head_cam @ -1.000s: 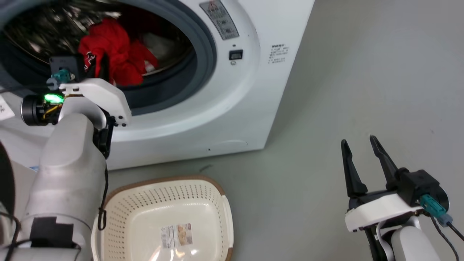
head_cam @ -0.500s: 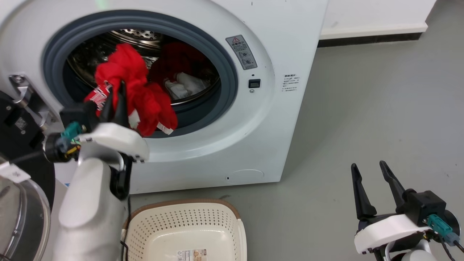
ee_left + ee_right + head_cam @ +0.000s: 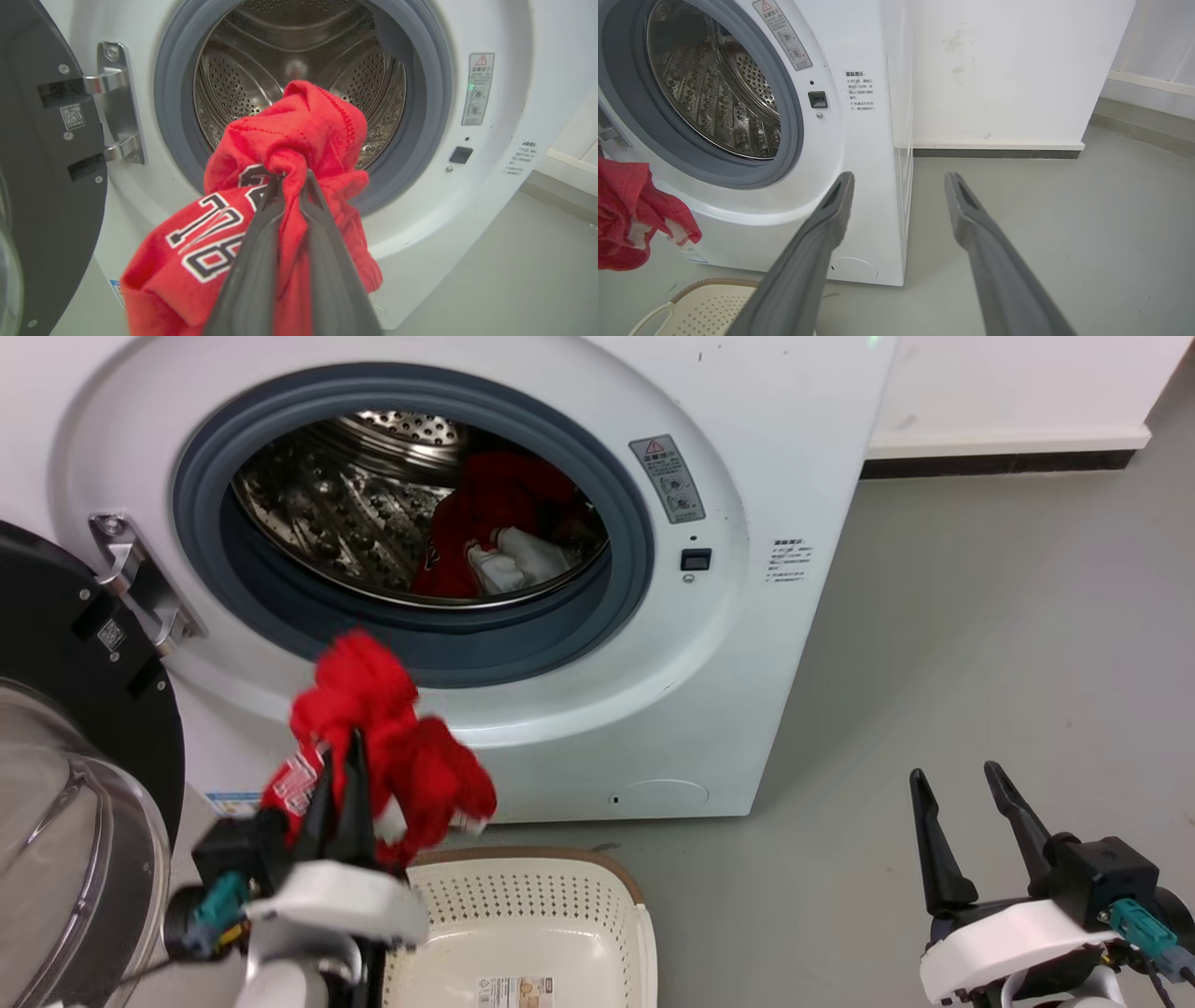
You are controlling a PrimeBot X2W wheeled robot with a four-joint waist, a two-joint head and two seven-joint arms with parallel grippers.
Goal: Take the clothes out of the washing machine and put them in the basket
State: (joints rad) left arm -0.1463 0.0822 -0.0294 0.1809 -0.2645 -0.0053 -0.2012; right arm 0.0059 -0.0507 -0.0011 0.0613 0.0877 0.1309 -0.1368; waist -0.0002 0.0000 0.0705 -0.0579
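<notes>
While clamping the jersey (image 3: 373, 709) tight in the left tool (image 3: 293, 179), risks dropping it beside the basket (image 3: 532, 901) if opened early.

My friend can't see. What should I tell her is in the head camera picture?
The left gripper pinches a bunched red jersey outside the open washing machine, near the cream basket on the floor. More clothes lie in the drum; the right gripper is open at lower right.
</notes>
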